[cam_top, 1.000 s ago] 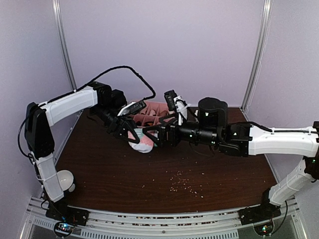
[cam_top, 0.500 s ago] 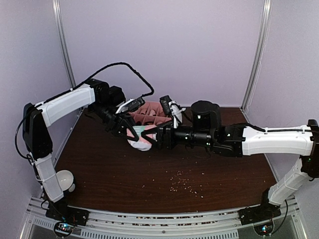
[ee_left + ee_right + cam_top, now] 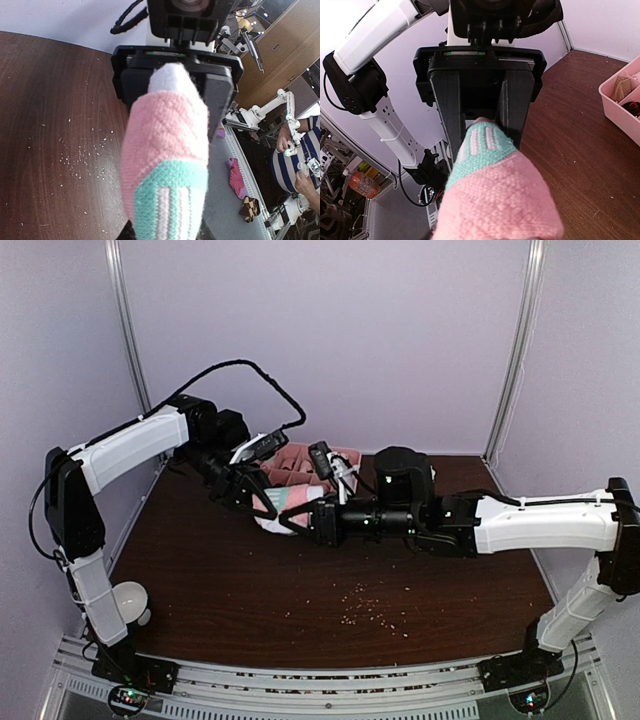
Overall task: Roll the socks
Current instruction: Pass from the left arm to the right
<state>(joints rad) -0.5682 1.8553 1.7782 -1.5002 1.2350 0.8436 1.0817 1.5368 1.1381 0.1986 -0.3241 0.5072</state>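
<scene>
Two hands, one bundle: left hand [image 3: 481, 125] clamps the teal end of the pink sock [image 3: 167, 150], right hand [image 3: 175, 90] is partly open around its white tip, and it hangs between them over the tabletop [image 3: 250, 590], near the pink tray [image 3: 620, 102].

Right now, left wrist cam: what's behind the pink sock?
The right gripper, head-on, partly open around the white tip of the pink sock; its camera above. The sock covers its fingertips and part of the table.
</scene>
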